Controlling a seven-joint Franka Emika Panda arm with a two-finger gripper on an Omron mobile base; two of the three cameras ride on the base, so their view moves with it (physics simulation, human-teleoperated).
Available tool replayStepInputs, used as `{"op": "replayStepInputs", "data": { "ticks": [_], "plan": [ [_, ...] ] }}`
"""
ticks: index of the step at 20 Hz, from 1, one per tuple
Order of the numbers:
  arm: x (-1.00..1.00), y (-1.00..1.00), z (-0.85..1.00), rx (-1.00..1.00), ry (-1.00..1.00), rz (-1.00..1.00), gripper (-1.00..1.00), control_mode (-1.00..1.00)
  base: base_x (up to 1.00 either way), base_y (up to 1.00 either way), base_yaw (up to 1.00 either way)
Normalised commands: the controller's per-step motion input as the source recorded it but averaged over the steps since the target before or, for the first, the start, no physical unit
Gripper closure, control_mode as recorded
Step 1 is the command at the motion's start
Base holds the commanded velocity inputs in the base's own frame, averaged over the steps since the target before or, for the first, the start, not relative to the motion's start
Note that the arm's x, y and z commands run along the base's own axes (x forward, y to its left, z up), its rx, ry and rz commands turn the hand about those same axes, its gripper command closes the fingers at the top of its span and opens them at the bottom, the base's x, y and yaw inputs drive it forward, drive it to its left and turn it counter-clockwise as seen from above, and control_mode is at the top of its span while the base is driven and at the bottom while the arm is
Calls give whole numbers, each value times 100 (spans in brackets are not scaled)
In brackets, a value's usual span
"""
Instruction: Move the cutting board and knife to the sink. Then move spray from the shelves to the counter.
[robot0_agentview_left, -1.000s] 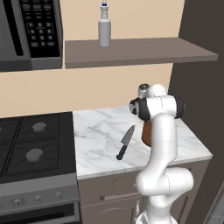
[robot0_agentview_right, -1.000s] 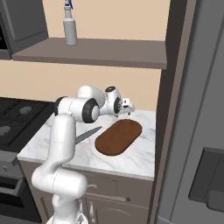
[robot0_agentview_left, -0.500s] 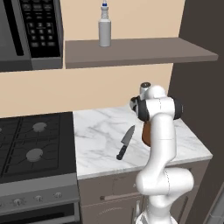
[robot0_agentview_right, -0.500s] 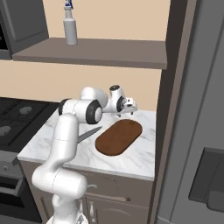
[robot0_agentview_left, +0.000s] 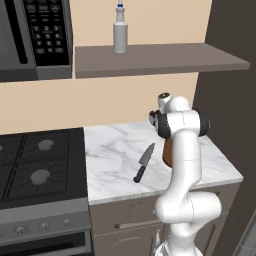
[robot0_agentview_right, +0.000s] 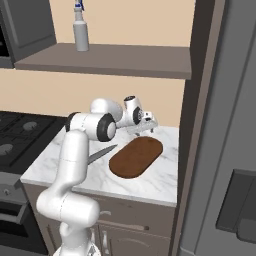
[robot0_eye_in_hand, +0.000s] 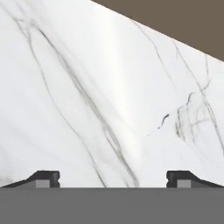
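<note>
Veined marble counter (robot0_agentview_left: 115, 155), rounded wooden cutting board (robot0_agentview_right: 136, 157)

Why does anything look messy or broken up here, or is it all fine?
Nothing stands out. The knife and the cutting board lie flat on the counter, and the spray stands upright on the shelf. No spills or damage show.

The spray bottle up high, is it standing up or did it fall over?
Standing up. The spray sits upright on the shelves, nozzle pointing up.
</note>
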Motion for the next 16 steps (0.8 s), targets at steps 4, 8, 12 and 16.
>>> {"op": "replayStepInputs", "data": {
  "ticks": [4,8,12,16],
  "plan": [
    [-100,-35,-77,-16,11,5,-100,-100,0,0,0],
    [-100,-46,-74,-11,12,5,-100,-100,0,0,0],
    [-100,-52,-67,-6,11,6,-100,-100,0,0,0],
    [-100,-48,-56,-2,11,7,-100,-100,0,0,0]
  ]
}}
